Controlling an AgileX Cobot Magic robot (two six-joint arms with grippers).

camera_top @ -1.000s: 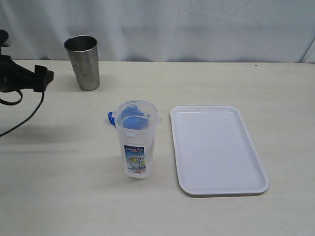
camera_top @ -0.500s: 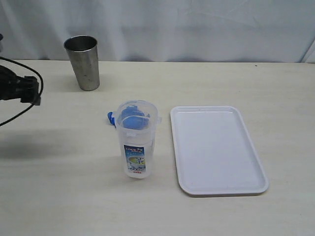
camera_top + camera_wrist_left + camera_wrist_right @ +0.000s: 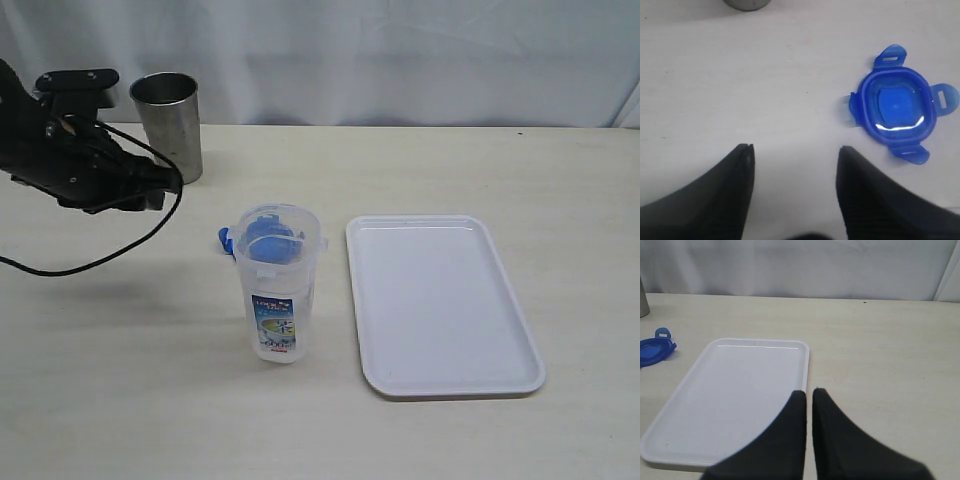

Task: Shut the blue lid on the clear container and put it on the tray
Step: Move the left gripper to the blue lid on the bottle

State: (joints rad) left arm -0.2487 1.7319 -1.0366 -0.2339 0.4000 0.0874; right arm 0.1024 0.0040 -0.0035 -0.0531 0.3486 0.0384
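Left gripper (image 3: 795, 148): jaws apart, empty, near blue lid (image 3: 896, 107).
Right gripper (image 3: 809, 391): clenched, empty.
Blue lid: flat on desk (image 3: 450, 160), behind clear container (image 3: 278, 290), toward far edge.
Clear container: upright mid-desk, beside tray (image 3: 445, 305).

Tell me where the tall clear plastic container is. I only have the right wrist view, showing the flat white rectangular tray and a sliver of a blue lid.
Observer: The tall clear plastic container stands upright on the table, beside the flat white rectangular tray, not on it.
Operator: Is the lid on it?
Observer: No. The roundish blue plastic lid lies flat on the table, its four flaps splayed out.
Operator: And the left gripper?
Observer: The left gripper hangs over bare table with its jaws open and empty, the lid off to one side.
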